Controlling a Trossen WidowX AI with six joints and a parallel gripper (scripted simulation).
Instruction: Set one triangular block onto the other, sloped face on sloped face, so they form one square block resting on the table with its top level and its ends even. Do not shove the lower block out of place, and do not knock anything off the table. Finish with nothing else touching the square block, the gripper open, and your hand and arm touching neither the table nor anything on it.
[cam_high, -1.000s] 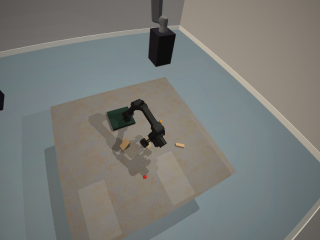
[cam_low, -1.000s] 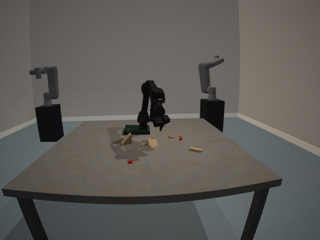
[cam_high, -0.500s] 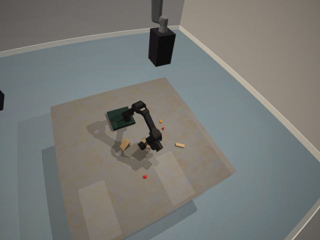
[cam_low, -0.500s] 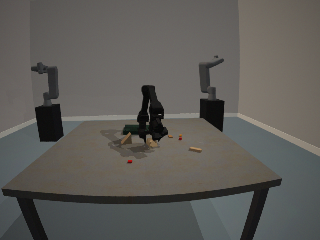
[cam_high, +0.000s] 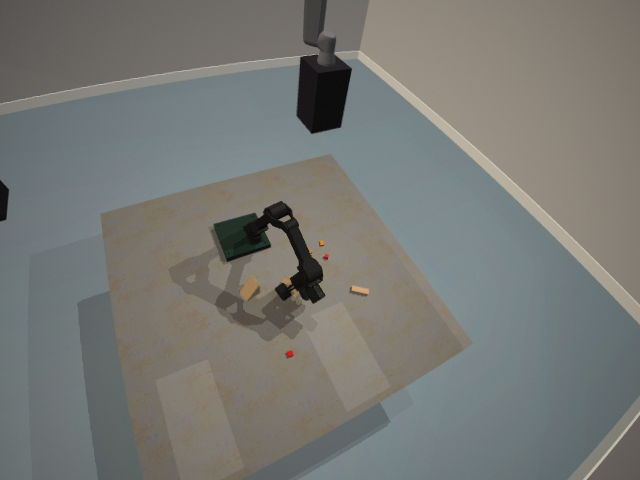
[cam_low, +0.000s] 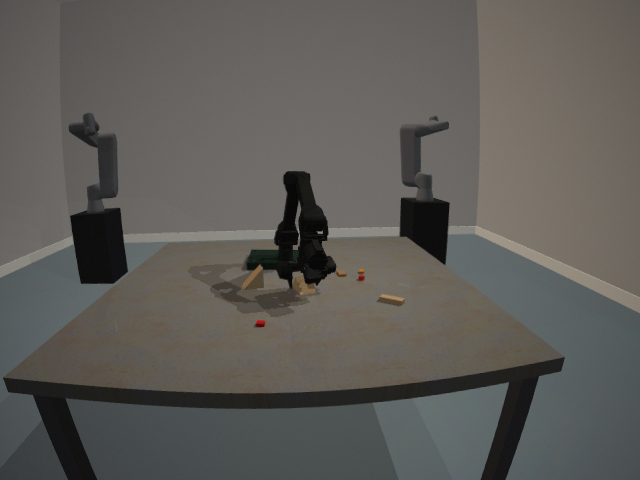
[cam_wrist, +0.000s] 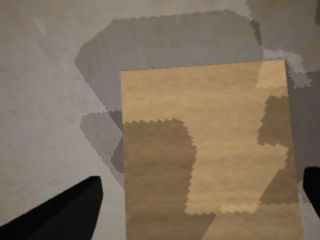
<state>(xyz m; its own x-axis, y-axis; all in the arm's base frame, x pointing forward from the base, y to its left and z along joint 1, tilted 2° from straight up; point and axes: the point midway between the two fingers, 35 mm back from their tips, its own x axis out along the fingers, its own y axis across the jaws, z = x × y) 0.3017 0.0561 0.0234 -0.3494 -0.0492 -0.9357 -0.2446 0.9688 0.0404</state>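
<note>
One triangular wooden block (cam_high: 250, 288) (cam_low: 254, 279) stands on the table with its slope facing left in the exterior view. The other triangular block (cam_low: 306, 290) (cam_wrist: 225, 105) sits on the table a little to its right, partly hidden by the hand in the top and exterior views. My gripper (cam_low: 304, 285) (cam_wrist: 199, 181) is open and points down over this second block. In the wrist view its fingers stand on either side of the block with a gap at each side, wider on the left. Nothing is held. Whether the fingertips touch the table cannot be told.
A wooden bar (cam_high: 359, 290) (cam_low: 391, 299) lies to the right. A red cube (cam_high: 289, 353) (cam_low: 260, 323) lies toward the front. Another red cube (cam_high: 326, 256) (cam_low: 361, 277) and an orange one (cam_high: 321, 242) (cam_low: 361, 271) lie behind right, near a flat orange piece (cam_low: 341, 273).
</note>
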